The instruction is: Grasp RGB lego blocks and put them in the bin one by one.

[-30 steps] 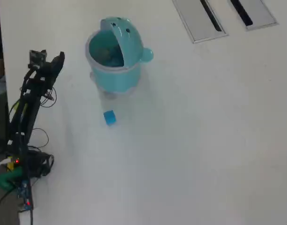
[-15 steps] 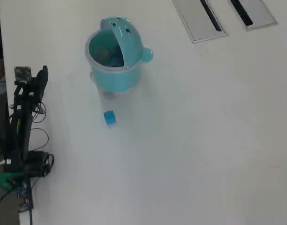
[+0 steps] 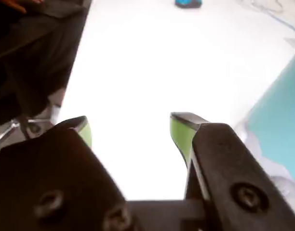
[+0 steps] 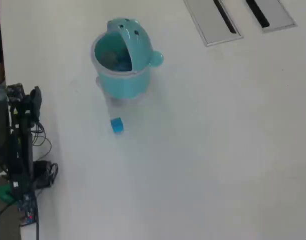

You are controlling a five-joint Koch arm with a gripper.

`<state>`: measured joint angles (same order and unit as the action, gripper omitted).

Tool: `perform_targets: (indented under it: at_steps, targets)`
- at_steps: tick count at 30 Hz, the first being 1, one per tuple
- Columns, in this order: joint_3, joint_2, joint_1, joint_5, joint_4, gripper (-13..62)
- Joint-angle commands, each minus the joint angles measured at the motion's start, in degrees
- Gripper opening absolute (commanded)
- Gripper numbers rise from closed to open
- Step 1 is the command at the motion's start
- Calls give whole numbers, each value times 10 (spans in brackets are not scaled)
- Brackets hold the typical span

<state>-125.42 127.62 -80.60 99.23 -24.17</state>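
Note:
The blue block (image 4: 117,125) lies on the white table just in front of the light-teal bin (image 4: 124,75), and shows as a small blue spot at the top edge of the wrist view (image 3: 188,3). The bin's wall fills the right edge of the wrist view (image 3: 282,120). Its hooded opening shows only dim shapes inside. The red and yellow-green blocks are not in view. My gripper (image 3: 130,124) is open, its green-padded jaws wide apart with only bare table between them. In the overhead view the arm (image 4: 22,135) stands folded at the left table edge, far from the block.
Two grey slotted panels (image 4: 213,20) (image 4: 270,12) sit at the table's far right in the overhead view. Cables and a board (image 4: 28,200) lie at the arm's base. A dark chair and floor (image 3: 27,57) lie beyond the table's left edge in the wrist view.

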Motion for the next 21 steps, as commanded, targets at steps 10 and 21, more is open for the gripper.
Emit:
perform_targets:
  at_steps: [10, 21]
  targets:
    - [-28, -15, -66, 49, -62, 300]
    - [-46, -92, -108, 54, -69, 300]
